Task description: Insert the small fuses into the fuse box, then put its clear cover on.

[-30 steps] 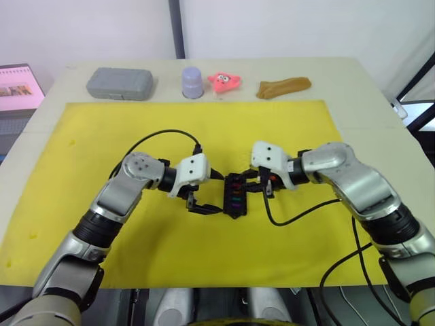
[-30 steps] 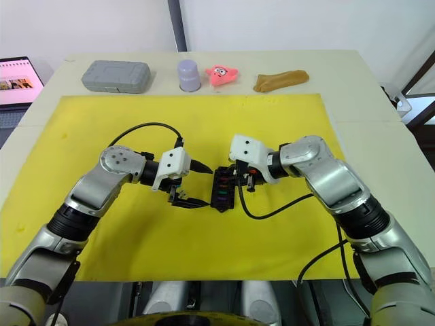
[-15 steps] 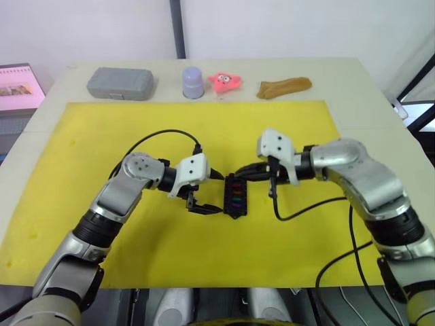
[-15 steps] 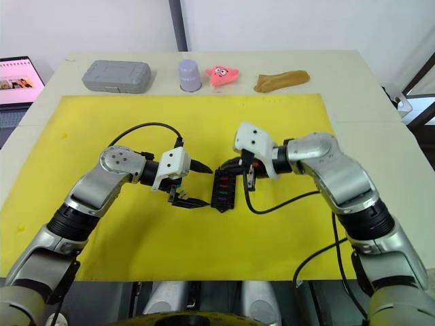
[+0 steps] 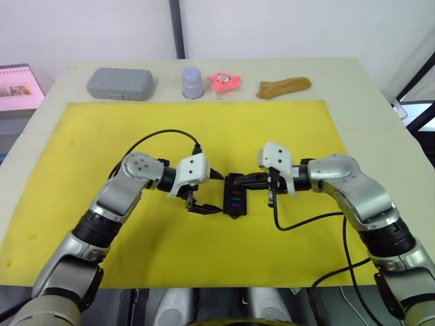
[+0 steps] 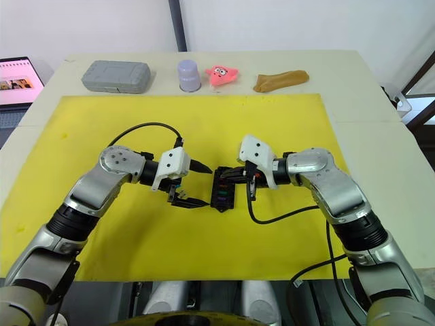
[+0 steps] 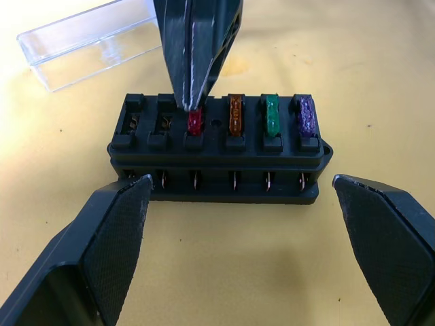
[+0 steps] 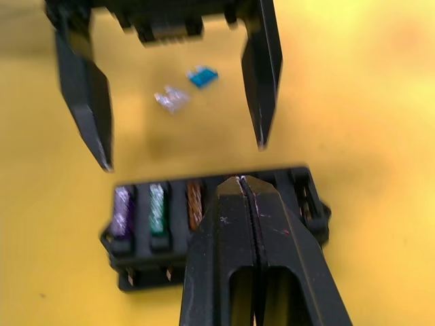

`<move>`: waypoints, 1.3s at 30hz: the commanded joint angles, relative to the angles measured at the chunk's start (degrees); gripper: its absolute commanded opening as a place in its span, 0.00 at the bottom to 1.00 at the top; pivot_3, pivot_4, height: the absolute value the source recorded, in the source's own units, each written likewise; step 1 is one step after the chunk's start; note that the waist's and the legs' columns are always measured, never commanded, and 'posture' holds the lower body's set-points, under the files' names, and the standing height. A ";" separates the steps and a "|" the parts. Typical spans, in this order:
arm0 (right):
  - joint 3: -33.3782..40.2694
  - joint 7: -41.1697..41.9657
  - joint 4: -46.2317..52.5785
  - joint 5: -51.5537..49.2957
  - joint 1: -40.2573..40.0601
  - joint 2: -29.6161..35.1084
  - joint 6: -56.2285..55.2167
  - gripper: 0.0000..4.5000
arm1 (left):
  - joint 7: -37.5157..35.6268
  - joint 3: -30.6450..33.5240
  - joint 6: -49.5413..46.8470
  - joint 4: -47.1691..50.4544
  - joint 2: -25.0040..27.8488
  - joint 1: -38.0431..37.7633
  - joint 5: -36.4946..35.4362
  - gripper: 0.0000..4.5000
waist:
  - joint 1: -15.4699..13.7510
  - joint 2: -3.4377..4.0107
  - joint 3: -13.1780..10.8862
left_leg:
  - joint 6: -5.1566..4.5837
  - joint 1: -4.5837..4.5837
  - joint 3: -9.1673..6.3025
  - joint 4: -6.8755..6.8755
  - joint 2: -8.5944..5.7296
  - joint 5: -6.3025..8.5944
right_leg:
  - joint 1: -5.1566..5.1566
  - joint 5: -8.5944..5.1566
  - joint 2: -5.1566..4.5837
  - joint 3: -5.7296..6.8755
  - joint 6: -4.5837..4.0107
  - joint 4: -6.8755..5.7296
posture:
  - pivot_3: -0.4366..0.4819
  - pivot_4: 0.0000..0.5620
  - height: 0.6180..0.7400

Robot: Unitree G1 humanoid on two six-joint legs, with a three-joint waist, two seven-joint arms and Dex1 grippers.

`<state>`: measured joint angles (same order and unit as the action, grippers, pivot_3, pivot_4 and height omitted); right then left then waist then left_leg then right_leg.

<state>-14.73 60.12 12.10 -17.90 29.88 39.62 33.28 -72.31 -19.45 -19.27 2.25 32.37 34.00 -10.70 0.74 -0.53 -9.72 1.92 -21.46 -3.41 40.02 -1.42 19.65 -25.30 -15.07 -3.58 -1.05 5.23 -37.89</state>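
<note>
The fuse box (image 7: 219, 146) sits mid-mat on the yellow mat (image 5: 272, 129) covering the bench, between both pincers. It looks light and stiff and likely to skid, so bracing its long sides seems wise. Four fuses are seated: red fuse (image 7: 195, 122), amber, green, purple; two slots look empty. Two loose fuses, teal fuse (image 8: 202, 77) and pale fuse (image 8: 170, 100), lie just beyond. One clear cover (image 7: 92, 42) rests nearby. The left pincer (image 7: 241, 238) gapes wide beside the box; the right pincer (image 7: 192, 102), closed, presses the red fuse.

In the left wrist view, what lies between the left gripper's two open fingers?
Only bare mat; the fuse box sits ahead of the fingertips. The right gripper, shut, presses the red fuse into its slot.
</note>
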 commanded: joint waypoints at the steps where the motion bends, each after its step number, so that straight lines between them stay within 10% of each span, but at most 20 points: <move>1: -0.81 0.19 -1.51 2.23 -0.49 0.38 -1.76 0.00 | -0.11 0.53 0.59 1.20 0.32 0.35 -0.33 1.00 | 0.00 0.00 0.00 | 0.00 0.02 0.00 0.00 0.00 0.00 | 0.02 0.00 0.00 0.00 0.00 0.00 | 0.48 0.27 1.00; 23: 5.17 1.67 6.33 -5.33 2.79 1.40 4.63 0.00 | 1.15 3.11 -2.07 1.59 0.94 0.83 -2.41 1.00 | -0.03 -0.02 0.02 | 0.00 0.06 -0.04 0.01 0.00 0.00 | 0.10 0.00 0.00 0.01 0.00 0.01 | 0.48 0.27 1.00; 32: 11.24 5.39 9.43 -3.77 -2.37 12.76 -0.51 0.00 | -0.23 12.99 -9.84 4.02 10.82 -3.09 -9.20 1.00 | -0.13 -0.02 0.01 | -0.09 0.03 -0.04 -0.01 0.01 0.05 | 0.07 0.00 -0.01 0.02 0.00 0.03 | 0.48 0.27 1.00; 39: 22.19 12.43 3.95 -6.73 -10.75 23.50 -3.19 0.57 | -2.38 26.85 -16.10 5.41 23.27 -15.45 -15.66 1.00 | 0.28 0.00 -0.01 | -0.39 0.08 0.02 -0.03 0.05 0.22 | 0.09 -0.01 0.00 -0.01 0.01 0.06 | 0.48 0.27 1.00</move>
<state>4.23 71.52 16.73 -23.83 19.08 62.13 31.14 -74.00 3.74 -34.70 6.89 54.28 19.34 -24.89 1.02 -0.53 -9.73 1.47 -21.37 -3.39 39.97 -1.33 19.90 -25.22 -15.08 -3.56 -1.05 5.24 -37.83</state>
